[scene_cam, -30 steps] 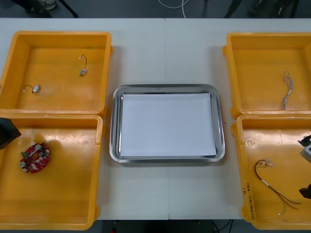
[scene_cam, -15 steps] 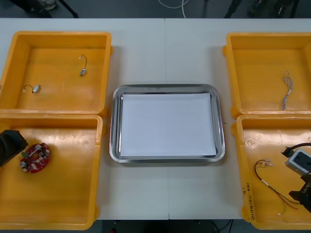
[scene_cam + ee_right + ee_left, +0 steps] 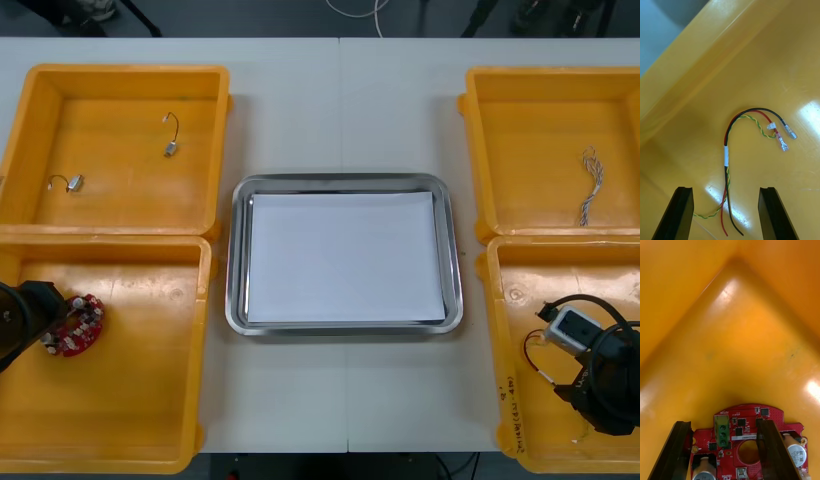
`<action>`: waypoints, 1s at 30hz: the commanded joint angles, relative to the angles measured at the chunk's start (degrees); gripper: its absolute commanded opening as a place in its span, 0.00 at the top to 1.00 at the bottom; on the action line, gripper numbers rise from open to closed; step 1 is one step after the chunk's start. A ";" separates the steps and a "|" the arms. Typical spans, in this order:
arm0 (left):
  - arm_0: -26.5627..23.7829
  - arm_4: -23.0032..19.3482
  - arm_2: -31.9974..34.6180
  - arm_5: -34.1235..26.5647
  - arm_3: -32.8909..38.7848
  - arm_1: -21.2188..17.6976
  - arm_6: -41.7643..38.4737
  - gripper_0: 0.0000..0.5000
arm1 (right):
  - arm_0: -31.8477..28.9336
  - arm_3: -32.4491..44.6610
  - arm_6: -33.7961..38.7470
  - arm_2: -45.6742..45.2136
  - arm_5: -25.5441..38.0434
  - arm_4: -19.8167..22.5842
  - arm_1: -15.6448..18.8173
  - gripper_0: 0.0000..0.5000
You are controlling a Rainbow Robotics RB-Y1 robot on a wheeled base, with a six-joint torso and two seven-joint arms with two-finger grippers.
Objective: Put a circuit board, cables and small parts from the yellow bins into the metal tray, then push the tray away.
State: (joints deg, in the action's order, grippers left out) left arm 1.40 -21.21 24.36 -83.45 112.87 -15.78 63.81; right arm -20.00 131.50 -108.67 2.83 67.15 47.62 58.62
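Left side: your left gripper (image 3: 724,423) holds its fingers (image 3: 681,450) spread wide, one beside the round red circuit board (image 3: 748,444), the other over it. Nothing is clamped yet.
Board's direction: it sits off to the right, reaching past the right finger, with its green terminal block just at the tips. A short descent and a squeeze doesn't look like all you need.
Board's place: near the outer wall of the yellow bin (image 3: 150,440) at the table's near left corner.
Straddling, right side: your right gripper (image 3: 725,189) is just as wide and unladen, above the red, black and yellow cable (image 3: 726,155).
Cable's long axis: it runs straight out from between the fingers, then hooks aside toward its metal terminals. The closing line crosses the taped stem, which I judge a fair pinch.
Cable's place: floor of the bin (image 3: 520,440) at the table's near right corner, toward its inner wall.
Nearer arm: each is over its own item.
Destination: metal tray (image 3: 340,182) at the table's middle, between the bins.
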 commanded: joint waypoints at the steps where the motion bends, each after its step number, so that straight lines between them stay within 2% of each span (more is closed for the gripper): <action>1: 2.02 0.99 -1.34 1.01 0.68 0.75 -4.05 0.00 | 2.69 -1.33 0.12 1.48 -0.52 -0.34 1.84 0.00; 7: 2.46 1.34 -1.51 1.10 0.68 0.84 -4.05 0.00 | 4.27 -3.09 0.30 2.97 -0.70 -0.25 1.84 0.00; 15: 2.90 1.69 -1.95 1.89 0.50 0.84 -4.05 0.00 | 4.80 -5.20 0.30 5.78 -4.83 -0.34 1.76 0.00; 16: 2.99 1.78 -2.04 2.07 0.50 0.84 -4.05 0.27 | 4.80 -5.64 0.21 6.05 -5.45 -0.34 1.76 0.00; 17: 2.99 1.78 -2.04 2.16 0.50 0.75 -3.96 0.45 | 4.80 -5.73 0.21 6.31 -5.71 -0.52 1.76 0.00; 18: 2.99 1.96 -2.13 2.24 0.50 0.75 -3.96 0.96 | 4.80 -6.17 0.21 6.66 -6.41 -0.78 1.76 0.00; 19: 2.99 1.96 -2.22 2.24 0.50 0.84 -3.87 1.00 | 4.80 -6.43 0.21 7.01 -7.03 -1.13 1.76 0.00; 30: 3.08 2.22 -2.74 4.00 -0.46 0.75 -3.78 1.00 | 4.80 -9.42 -0.05 9.39 -11.86 -1.39 1.58 0.00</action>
State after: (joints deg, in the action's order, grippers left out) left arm 2.51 -19.75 22.74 -80.70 112.81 -15.66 63.81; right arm -16.17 122.64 -108.67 10.58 56.91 46.71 58.62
